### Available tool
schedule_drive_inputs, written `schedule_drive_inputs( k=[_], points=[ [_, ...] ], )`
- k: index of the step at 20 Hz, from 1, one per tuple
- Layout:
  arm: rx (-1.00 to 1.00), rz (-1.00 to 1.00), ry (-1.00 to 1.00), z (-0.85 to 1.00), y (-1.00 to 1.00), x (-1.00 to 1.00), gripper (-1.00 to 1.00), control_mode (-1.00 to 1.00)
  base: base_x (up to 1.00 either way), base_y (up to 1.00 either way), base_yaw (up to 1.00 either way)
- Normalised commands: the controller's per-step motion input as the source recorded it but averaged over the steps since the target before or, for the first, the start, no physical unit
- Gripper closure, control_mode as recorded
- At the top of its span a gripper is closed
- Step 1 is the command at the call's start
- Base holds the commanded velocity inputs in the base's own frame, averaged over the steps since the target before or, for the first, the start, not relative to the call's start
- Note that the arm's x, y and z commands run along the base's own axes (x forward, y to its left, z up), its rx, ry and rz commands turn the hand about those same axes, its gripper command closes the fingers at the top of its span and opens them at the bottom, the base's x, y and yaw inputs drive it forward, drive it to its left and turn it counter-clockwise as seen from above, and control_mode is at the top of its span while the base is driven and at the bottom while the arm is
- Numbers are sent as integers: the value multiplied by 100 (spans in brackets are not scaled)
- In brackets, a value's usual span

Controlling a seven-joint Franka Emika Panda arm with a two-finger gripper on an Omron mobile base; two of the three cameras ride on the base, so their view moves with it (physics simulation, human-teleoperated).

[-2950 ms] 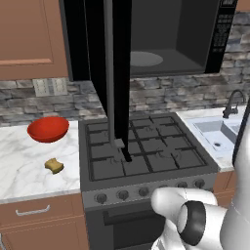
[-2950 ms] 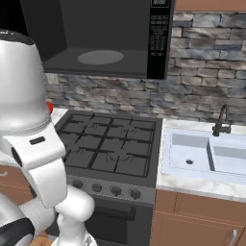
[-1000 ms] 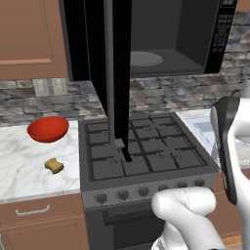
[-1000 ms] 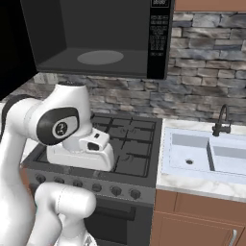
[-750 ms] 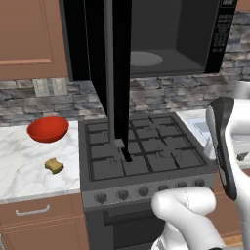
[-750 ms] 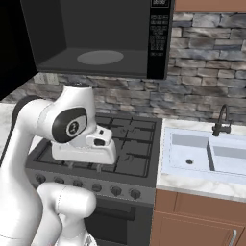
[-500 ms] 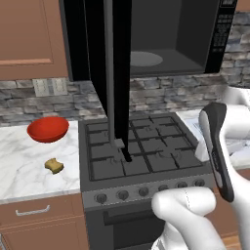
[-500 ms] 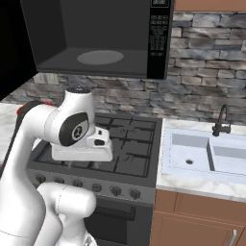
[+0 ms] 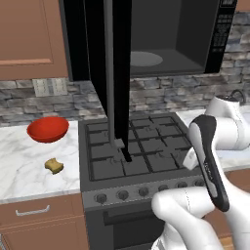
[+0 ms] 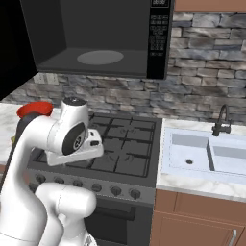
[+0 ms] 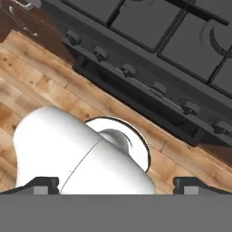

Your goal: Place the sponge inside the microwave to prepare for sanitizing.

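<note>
The sponge (image 9: 54,166), a small yellow-tan block, lies on the marble counter (image 9: 24,176) left of the stove, in front of the red bowl (image 9: 47,129). The microwave (image 9: 166,39) hangs above the stove with its tall dark door (image 9: 113,73) swung out toward me. Its grey cavity and round plate (image 10: 100,57) are exposed. My gripper (image 11: 120,185) is open with nothing between its dark fingertips (image 11: 45,185). It points down at the stove's front knobs (image 11: 129,70) and the wood floor, far from the sponge. My arm (image 9: 210,156) is folded at the stove's right front.
The black gas stove (image 9: 141,151) is below the microwave. At the right are a white sink (image 10: 206,151) and a dark faucet (image 10: 221,122). The open door hangs over the left side of the stove. A brown cabinet (image 9: 29,39) is at upper left.
My arm has swung lower and further in front of the stove, entering the left base view from the right. The sponge, bowl and microwave door have not moved.
</note>
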Motion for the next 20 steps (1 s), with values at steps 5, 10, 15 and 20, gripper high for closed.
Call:
schedule_drive_inputs(
  k=[5,10,15,20],
  points=[
    [8,33,-27,7,26,6,-100,-100,0,0,0],
    [4,21,-18,19,22,0,-100,-100,0,0,0],
    [3,3,-4,0,35,9,-100,-100,0,0,0],
    [3,-5,0,0,24,16,-100,-100,0,0,0]
  ],
)
